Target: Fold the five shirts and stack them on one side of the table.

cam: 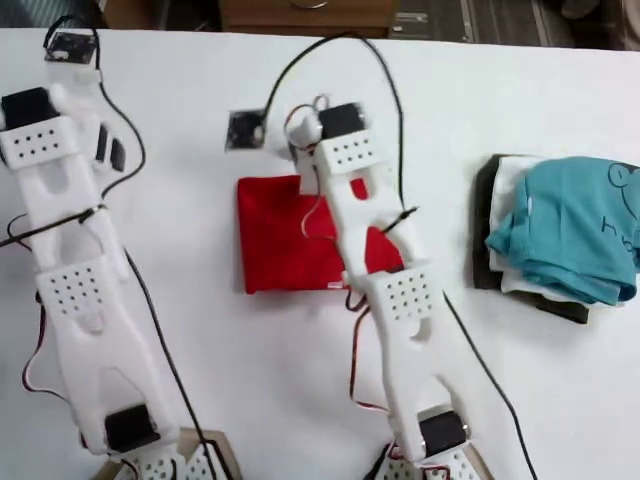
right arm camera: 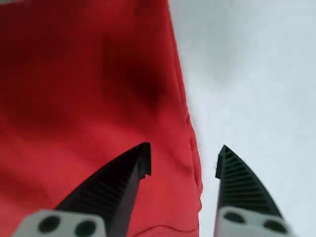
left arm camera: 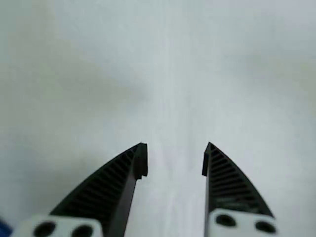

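A folded red shirt lies flat in the middle of the table, partly under my right arm. My right gripper is open just above it, one finger over the red shirt and the other over bare table, so the shirt's edge runs between them. At the right side, a teal shirt lies loosely on top of a white shirt and a black shirt. My left arm stretches toward the far left corner. My left gripper is open over bare table.
The white table has free room between the two arms and in front of the red shirt. Black cables trail across the far side. Wooden furniture stands beyond the far edge.
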